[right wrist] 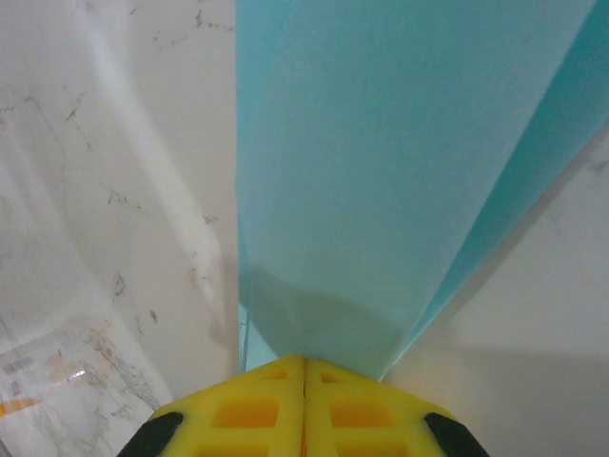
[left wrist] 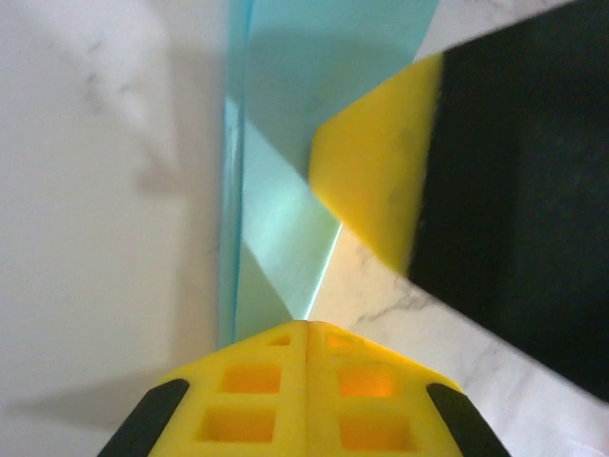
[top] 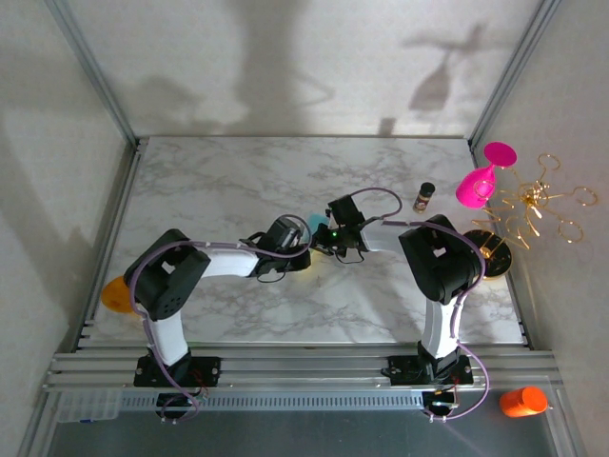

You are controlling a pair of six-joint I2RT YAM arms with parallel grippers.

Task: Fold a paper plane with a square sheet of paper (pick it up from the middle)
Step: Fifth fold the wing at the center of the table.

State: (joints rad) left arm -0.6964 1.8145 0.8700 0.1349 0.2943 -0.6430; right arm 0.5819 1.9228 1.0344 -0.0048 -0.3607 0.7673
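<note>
Tearing is looming as the left gripper (left wrist: pixel 306 328) and right gripper (right wrist: pixel 304 360), both clamped fully shut, are close together at the near end of the partly folded teal paper (right wrist: pixel 381 171) over mid-table (top: pixel 219 181), where uneven pulling could rip the crease.

- Overhead view: bright, even, soft light; the marble table (top: pixel 238 181) looks pale and slightly washed out.
- Grey shadows of the arms and the pink goblet (top: pixel 481 181) fall on the back wall (top: pixel 285 57), so the light comes from the near side.
- The frame posts (top: pixel 90 71) splay outward toward the corners, a wide-lens stretch.
- Left wrist view: the left gripper (left wrist: pixel 306 328) is soft and out of focus; a dull shadow lies on the table left of the paper (left wrist: pixel 285 238).
- Right wrist view: the paper looks hazy, with darker shade just above the right gripper (right wrist: pixel 304 360); a white glare patch sits at lower left.
</note>
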